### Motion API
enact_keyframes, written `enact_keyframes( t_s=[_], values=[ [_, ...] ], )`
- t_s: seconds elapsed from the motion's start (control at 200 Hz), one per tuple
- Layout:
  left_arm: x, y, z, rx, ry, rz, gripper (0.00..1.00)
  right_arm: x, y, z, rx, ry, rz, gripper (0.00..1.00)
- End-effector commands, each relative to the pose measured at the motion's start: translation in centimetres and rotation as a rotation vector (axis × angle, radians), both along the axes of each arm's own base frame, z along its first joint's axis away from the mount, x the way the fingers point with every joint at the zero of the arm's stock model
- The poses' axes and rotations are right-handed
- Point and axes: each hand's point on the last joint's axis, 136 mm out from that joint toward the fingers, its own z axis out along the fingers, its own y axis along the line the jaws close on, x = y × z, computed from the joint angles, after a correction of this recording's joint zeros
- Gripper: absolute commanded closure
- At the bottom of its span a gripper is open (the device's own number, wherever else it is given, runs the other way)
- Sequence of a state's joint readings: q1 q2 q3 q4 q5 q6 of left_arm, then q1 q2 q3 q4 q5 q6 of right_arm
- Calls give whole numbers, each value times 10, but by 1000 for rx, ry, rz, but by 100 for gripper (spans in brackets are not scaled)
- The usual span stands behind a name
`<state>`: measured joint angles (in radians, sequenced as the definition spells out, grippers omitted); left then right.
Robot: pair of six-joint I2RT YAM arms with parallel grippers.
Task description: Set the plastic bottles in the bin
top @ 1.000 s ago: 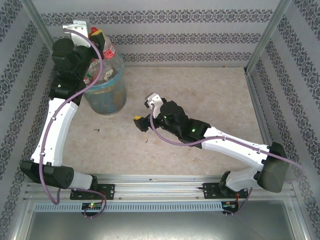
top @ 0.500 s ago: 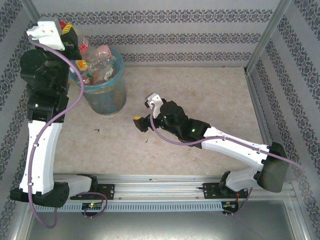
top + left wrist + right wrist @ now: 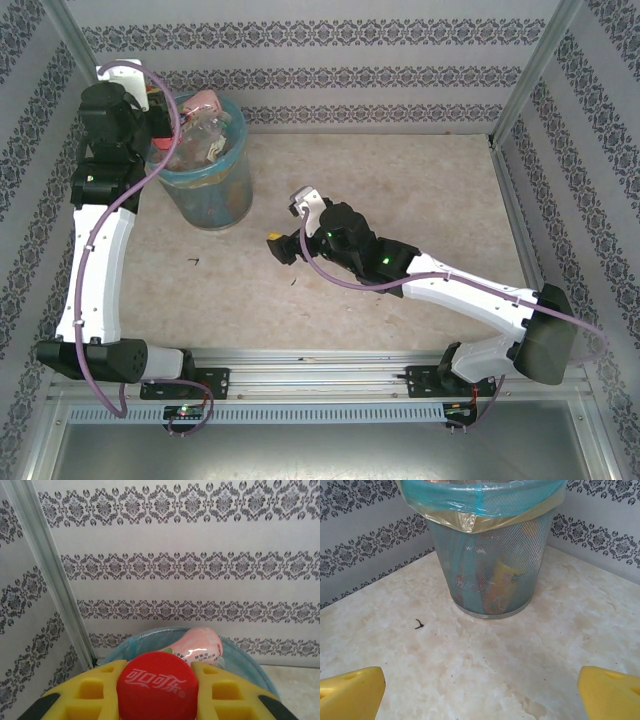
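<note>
Drop step in hand: left gripper (image 3: pixel 159 696) clamped on red-capped bottle (image 3: pixel 156 680), at rim of bin (image 3: pixel 216 196). Right gripper (image 3: pixel 480 695) spread wide, empty, low over table (image 3: pixel 420 190). Next: centre over bin, release

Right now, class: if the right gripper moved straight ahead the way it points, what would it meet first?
Most likely the bin: it stands dead ahead of the open right gripper, across a stretch of table. Depth is hard to judge.
</note>
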<state>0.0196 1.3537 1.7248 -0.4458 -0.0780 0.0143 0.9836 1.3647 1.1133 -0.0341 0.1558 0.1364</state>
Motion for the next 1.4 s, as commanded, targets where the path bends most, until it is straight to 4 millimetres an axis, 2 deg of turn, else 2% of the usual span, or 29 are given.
enact_keyframes(
  t_s=[0.0,0.19,0.235,0.305,0.46,0.535,0.649,0.809,0.929,1.064,1.154,1.394],
  values=[
    [3,9,-58,-67,160,-2,100,2,0,-14,-15,40,-8,2],
    [16,15,-106,-170,276,-46,100,4,4,-22,-32,60,-6,2],
    [17,14,-108,-192,267,-59,100,5,5,-23,-34,65,-6,2],
    [14,12,-92,-221,209,-78,100,5,7,-22,-35,74,-2,2],
    [4,8,-29,-234,49,-106,100,5,9,-21,-27,75,1,2],
    [2,3,-8,-264,-11,-132,100,6,11,-23,-30,79,1,2],
    [1,-4,7,-329,-76,-169,100,7,16,-24,-24,92,11,2],
    [-1,2,10,-364,-161,-142,100,5,17,-26,-30,106,19,2],
    [6,2,-2,-417,-169,-144,100,6,15,-27,-39,99,8,2],
    [19,-4,-36,-452,-90,-171,100,7,15,-31,-44,106,5,2],
    [25,-12,-65,-409,20,-189,100,7,17,-33,-44,115,8,2],
    [30,-23,-120,-220,172,-195,100,7,22,-45,-61,148,15,2]
  ],
)
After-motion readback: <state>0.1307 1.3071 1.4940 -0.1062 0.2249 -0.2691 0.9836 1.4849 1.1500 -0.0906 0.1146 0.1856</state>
